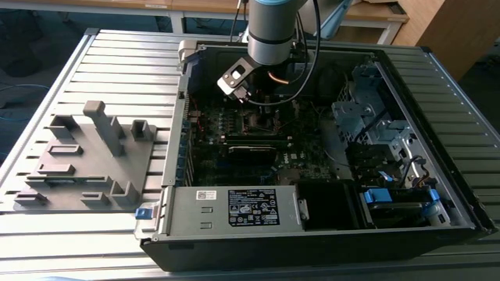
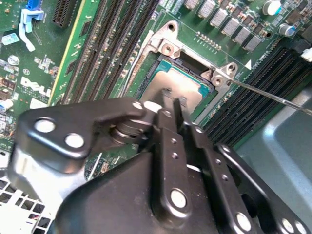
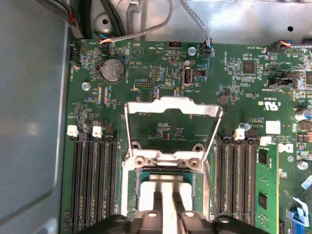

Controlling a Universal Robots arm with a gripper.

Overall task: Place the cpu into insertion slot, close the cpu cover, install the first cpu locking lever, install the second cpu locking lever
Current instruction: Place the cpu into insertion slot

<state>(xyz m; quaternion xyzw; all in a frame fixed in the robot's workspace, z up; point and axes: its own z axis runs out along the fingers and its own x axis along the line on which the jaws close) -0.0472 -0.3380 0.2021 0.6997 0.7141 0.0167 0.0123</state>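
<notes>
Black pincer (image 3: 167,195) linkage fills the foreground in both wrist views. Its two slim fingers (image 3: 157,202) are drawn close with only a thin gap between them, and they clamp nothing that I can make out. The tips hover right over, or perhaps touch, the cpu (image 2: 178,80); contact is hard to judge.

The chip lies flat inside the insertion slot (image 3: 138,192), silver top up, in the middle of the motherboard between banks of memory slots (image 3: 92,185). The cpu cover (image 3: 170,103) stands raised on its hinge at the socket's edge and is not yet closed. A thin locking lever (image 2: 273,96) juts out from one socket corner, unlatched.

In the exterior view the arm (image 1: 270,35) reaches down into the open computer case (image 1: 234,246). The case lies across the surface's (image 1: 117,64) middle and right in the exterior view, and a grey fixture tray (image 1: 86,158) sits beside it.

The main risks, as I judge them:
- If the chip sits slightly skewed, pressure from above could bend the socket contacts.
- A sideways drag of the tips could shift the chip out of its seat.
- The upright cover is close to the pincer, so a careless lift could knock it down onto the fingers or snag the loose lever.
</notes>
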